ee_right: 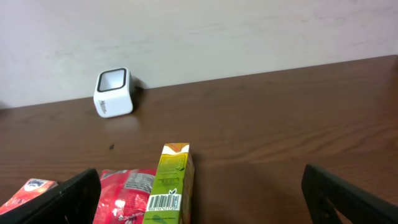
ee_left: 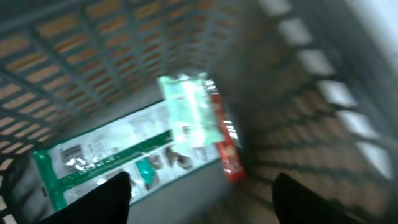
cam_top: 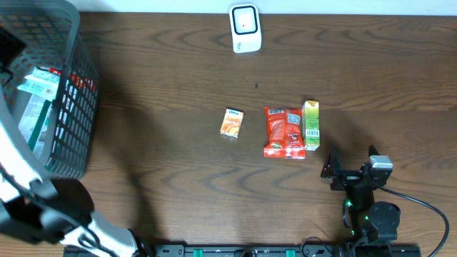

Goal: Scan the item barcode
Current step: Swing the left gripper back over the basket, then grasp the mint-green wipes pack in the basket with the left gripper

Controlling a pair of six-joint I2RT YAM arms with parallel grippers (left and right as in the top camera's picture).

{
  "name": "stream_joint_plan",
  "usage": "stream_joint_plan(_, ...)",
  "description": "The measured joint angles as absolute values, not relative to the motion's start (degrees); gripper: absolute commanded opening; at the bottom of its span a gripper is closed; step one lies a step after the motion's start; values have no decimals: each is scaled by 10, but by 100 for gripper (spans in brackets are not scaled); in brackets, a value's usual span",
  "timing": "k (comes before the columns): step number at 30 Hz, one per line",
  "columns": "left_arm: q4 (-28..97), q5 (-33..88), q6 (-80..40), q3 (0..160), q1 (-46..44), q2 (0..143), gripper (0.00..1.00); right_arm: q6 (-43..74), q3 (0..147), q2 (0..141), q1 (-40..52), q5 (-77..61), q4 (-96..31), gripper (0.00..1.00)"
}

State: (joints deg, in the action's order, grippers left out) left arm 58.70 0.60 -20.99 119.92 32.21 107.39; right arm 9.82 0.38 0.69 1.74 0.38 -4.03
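Although neither claw holds anything, the overhead view shows where the candidate items lie. An orange packet [cam_top: 231, 122], a red pouch [cam_top: 283, 132] and a green carton [cam_top: 311, 125] sit in a row near the middle of the surface [cam_top: 178, 193], with pouch and carton touching. More packets sit in the basket [cam_top: 75, 107] at the left edge. The scanner [cam_top: 244, 27] stands at the far edge, well apart from all of them. The right claw [cam_top: 350, 160] rests released by the near edge, near the carton's near end, with its fingers pointing toward the far edge. The left arm [cam_top: 43, 207] rises from the near left corner and bends over the basket.

From the left wrist the picture is blurred. The left claw [ee_left: 199, 199] hangs above the basket, fingers spread with nothing between them. Below it a pale green packet [ee_left: 189, 112] lies across a green-and-white pack [ee_left: 106, 155] and a red packet [ee_left: 227, 155]. These look like thin film: light, soft, slippery and quick to crumple. I would pinch one across its narrow width, near an end.

From the right wrist, the carton lies straight ahead between the spread fingers, with its barcode [ee_right: 163, 202] facing up at the near end. It should be light and stiff, so a grip across the long sides, clear of the barcode, seems safest. I judge it the easiest item to scan.
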Motion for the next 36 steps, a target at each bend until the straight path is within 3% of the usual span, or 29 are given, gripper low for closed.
stream_joint_plan(4,552,5,-214,1199,347,1146,89,98,4,7,17,4,-41,99)
stream_joint_plan(12,499,26,-229,1199,347,1255,84,98,4,7,17,4,-40,99)
stream_joint_plan(30,459,30,-270,1199,347,1364,84,98,4,7,17,4,-41,99)
stream_joint_plan(36,456,31,-274,1199,347,1367,61,98,4,7,17,4,-41,99)
